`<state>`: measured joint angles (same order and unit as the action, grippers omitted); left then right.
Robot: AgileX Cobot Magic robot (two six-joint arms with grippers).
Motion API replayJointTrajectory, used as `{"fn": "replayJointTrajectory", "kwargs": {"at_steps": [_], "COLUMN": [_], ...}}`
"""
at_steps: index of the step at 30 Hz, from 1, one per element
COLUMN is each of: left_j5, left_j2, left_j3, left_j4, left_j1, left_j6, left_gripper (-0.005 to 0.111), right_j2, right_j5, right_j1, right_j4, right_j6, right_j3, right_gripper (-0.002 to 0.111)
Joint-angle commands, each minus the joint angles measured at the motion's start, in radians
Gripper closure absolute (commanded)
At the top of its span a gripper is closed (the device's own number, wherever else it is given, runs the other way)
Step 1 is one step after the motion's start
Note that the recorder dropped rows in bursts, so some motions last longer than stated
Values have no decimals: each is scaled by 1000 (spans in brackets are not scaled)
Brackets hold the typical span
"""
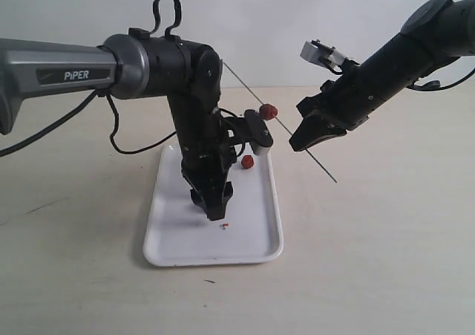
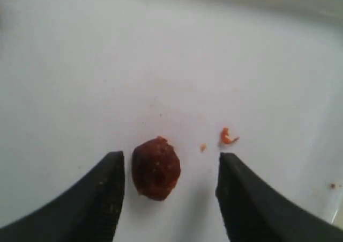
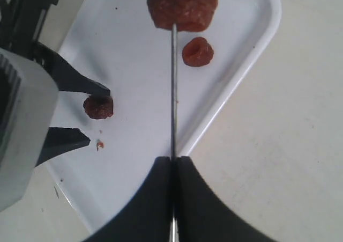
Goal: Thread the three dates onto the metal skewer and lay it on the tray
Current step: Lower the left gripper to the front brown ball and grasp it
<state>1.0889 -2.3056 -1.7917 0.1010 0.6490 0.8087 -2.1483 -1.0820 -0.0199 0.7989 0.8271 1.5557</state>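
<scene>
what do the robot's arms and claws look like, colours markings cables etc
Both arms are mostly black. The left arm has a silver-grey tube section with white PiPER lettering and loose black cables looping beside it. The right arm carries a small white block on top. The left claw and right claw have matte black, tapering fingers.

Over tray (image 1: 178,253) middle: left gripper (image 1: 213,210), jaws apart astride date (image 2: 156,168), close against one finger, room by other. Above tray's far right corner: skewer (image 1: 323,167) slanting, pinched in right gripper (image 1: 298,145), second date (image 1: 247,161) near. Near end bare save crumb (image 1: 225,225). Right of tray, tabletop (image 1: 386,261) open.
</scene>
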Motion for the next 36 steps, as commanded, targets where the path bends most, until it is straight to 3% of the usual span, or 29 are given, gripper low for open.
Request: {"fn": "replayJointTrajectory", "kwargs": {"at_steps": [1, 20, 22, 25, 27, 36], "left_j5": [-15, -26, -26, -20, -20, 14], "left_j2": [-12, -44, -44, -44, -44, -42], "left_j3": [2, 2, 2, 2, 2, 2], "left_j4": [6, -22, -22, -22, -22, -22], "left_j1": [1, 1, 1, 1, 1, -1], "left_j6": [3, -1, -1, -1, -1, -1], "left_gripper": [54, 54, 59, 82, 90, 90], "right_j2": [7, 7, 7, 7, 7, 7], "right_j5": [5, 16, 16, 16, 16, 16], "right_j1": [-3, -3, -3, -3, -3, -3], "right_j4": [13, 13, 13, 13, 13, 13], "right_j6": [16, 17, 17, 17, 17, 17], "right_j3": [-4, -4, -4, -4, -4, -4], "right_gripper": [108, 108, 108, 108, 108, 108]}}
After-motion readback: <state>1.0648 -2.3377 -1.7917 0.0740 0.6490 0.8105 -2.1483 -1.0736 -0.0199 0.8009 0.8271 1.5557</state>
